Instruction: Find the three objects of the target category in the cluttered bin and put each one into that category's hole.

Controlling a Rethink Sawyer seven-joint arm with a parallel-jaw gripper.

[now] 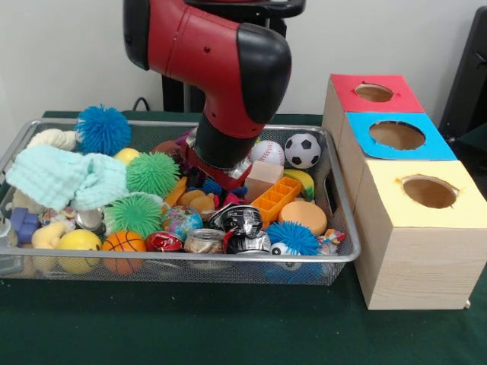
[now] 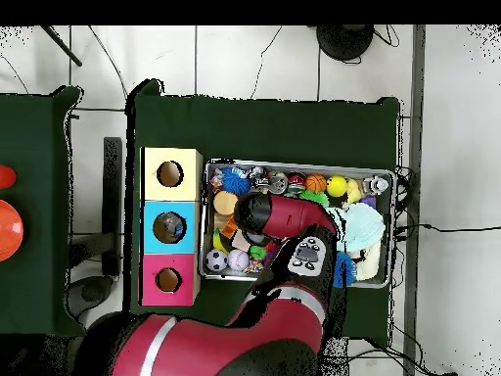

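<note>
The arm [image 1: 228, 76] is being held low over the middle of the bin [image 1: 344, 228]. The pincer is being hidden by the arm, so whether it is spread or pressed together cannot be told.

The target kind is not being named, so the thing to be picked cannot be told. Perhaps balls are wanted: a baseball [image 1: 268, 152] and a soccer ball [image 1: 303, 150] are lying just beside the arm, on the side nearer the boxes [image 1: 411, 220]. The three holes [image 1: 397, 135] are being left open, beside the bin on the table [image 1: 190, 327].
</note>
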